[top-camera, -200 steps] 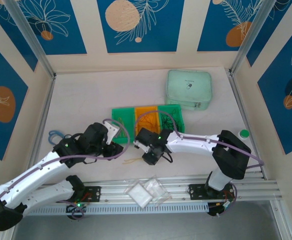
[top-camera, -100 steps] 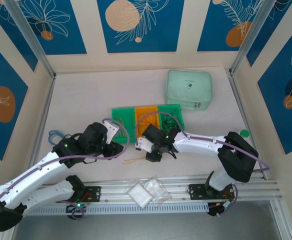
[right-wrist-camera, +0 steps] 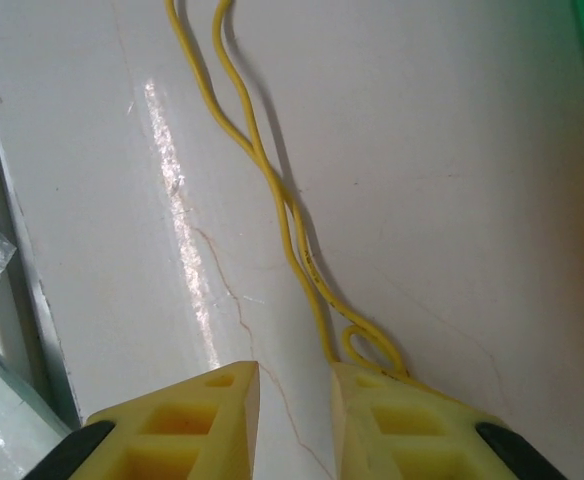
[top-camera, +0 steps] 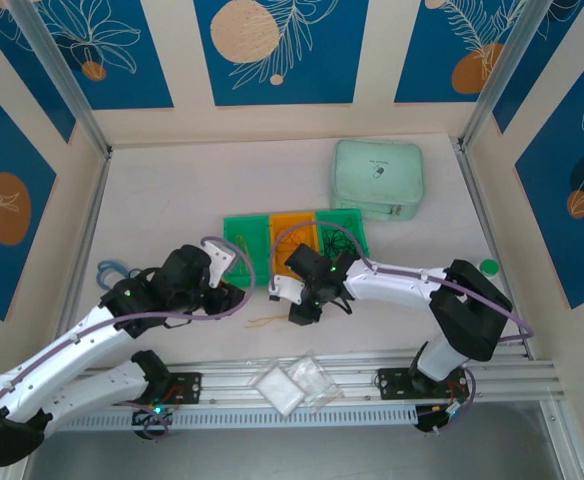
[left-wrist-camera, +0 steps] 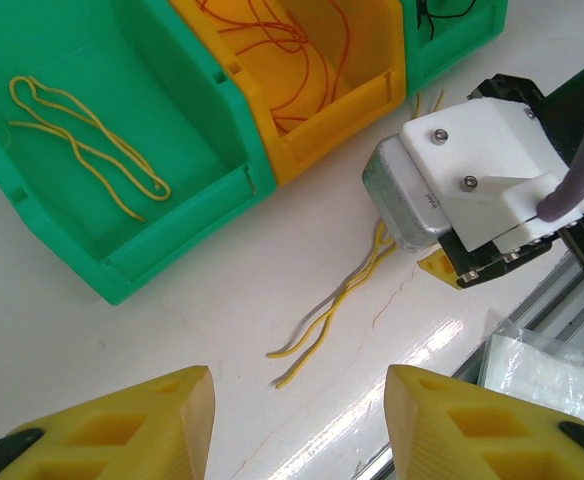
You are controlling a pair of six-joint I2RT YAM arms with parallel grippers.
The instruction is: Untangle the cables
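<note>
My left gripper point(left-wrist-camera: 297, 420) hangs over the table point(left-wrist-camera: 122, 340) with its fingers half open and nothing in them. The loose yellow cable point(right-wrist-camera: 302, 255) lies ahead of it and to the right. Its long axis slants from two free ends near the left gripper up past a small loop at the right gripper point(right-wrist-camera: 294, 400). That one is nearer. Its fingers stand narrowly parted over bare table, and the loop touches one finger point(right-wrist-camera: 402, 430), so I judge the pick is the right arm's.

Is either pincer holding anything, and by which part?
Nothing is held. The left pincer is open; the open right pincer stands over the yellow cable's middle, by a small loop.
</note>
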